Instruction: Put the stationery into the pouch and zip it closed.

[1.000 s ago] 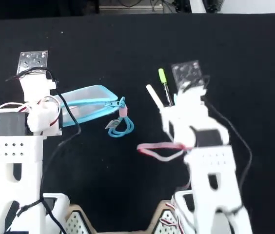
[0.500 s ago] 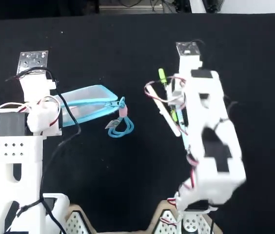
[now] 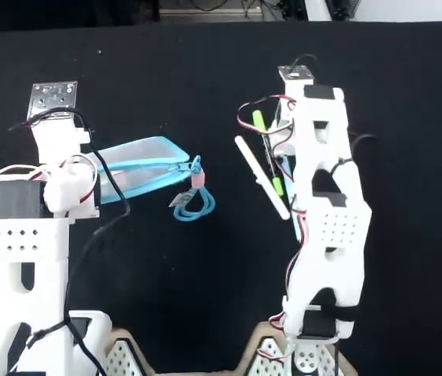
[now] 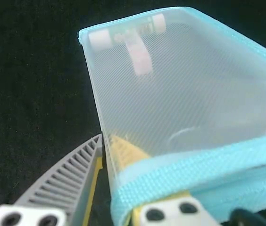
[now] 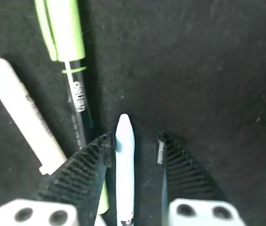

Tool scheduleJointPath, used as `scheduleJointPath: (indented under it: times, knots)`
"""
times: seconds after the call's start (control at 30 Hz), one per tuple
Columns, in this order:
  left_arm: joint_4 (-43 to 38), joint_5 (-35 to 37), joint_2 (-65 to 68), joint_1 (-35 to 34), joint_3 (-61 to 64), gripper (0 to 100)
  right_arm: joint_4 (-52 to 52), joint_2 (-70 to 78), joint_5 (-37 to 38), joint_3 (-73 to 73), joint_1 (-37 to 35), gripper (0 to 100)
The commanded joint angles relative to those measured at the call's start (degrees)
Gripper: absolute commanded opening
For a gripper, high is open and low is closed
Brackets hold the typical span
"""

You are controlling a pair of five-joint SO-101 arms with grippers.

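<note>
— Where is the pouch?

— On the left half of the bench (image 3: pixel 166 78), about midway between its near and far edges. The pouch (image 4: pixel 185 94) is clear mesh with a light-blue zip band. Its blue cord loop (image 3: pixel 195 200), with a pink tag, trails off toward the middle of the bench.

— And your left gripper?

— My left gripper (image 4: pixel 105 141) is clenched on the pouch's edge, close to the zip band. One yellow-faced jaw shows through the mesh, and the grey ribbed one sits against the outside.

— Anything inside?

— White and pinkish shapes show through the mesh at the end away from my gripper. I can't tell whether they are inside or beyond it.

— The stationery?

— Three pens lie right of centre, toward the far edge, well apart from the pouch: a green pen (image 5: pixel 64 33), a white pen (image 5: pixel 22 113) near it, and a light-blue pen (image 5: pixel 124 165).

— Your right gripper?

— My right gripper (image 5: pixel 134 139) is released, its jaws spread and straddling the light-blue pen. The pen lies nearer one jaw, and I can't tell whether it touches.
</note>
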Motion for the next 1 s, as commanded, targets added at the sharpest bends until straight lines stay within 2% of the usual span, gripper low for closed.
scheduleJointPath:
  times: [0.0,0.2,0.3,0.33,0.47,0.57,0.63,0.83,0.9,0.97]
  knots:
    - [-0.35,0.26,0.44,0.04,1.63,3,2.11,1.8,3.16,-6.46,1.41,14.2]
    - [-0.44,0.18,0.44,0.04,1.63,3,2.55,5.85,7.47,-8.4,0.97,12.7]
    - [-0.44,0.18,0.44,0.04,1.63,3,3.34,5.85,9.14,-8.48,1.14,0.5]
    - [-0.44,0.18,0.44,0.04,1.63,3,3.52,5.14,8.97,-8.75,1.23,2.8]
    - [-0.44,0.18,0.44,0.04,1.63,3,6.95,1.54,9.41,-10.77,1.23,1.1]
    - [-0.44,0.18,0.44,0.04,1.63,3,9.49,-0.22,12.4,-12.09,0.79,1.1]
    - [-0.44,0.18,0.44,0.04,1.63,3,9.85,-0.57,15.91,-12.26,0.7,1.1]
    - [-0.44,0.18,0.44,0.04,1.63,3,9.41,-0.4,34.29,-11.03,1.32,1.3]
    - [-0.44,0.18,0.44,0.04,1.63,3,9.76,-0.4,34.55,-10.77,1.32,4.4]
    - [-0.44,0.18,0.44,0.04,1.63,3,10.02,-0.4,34.46,-10.68,1.32,12.1]
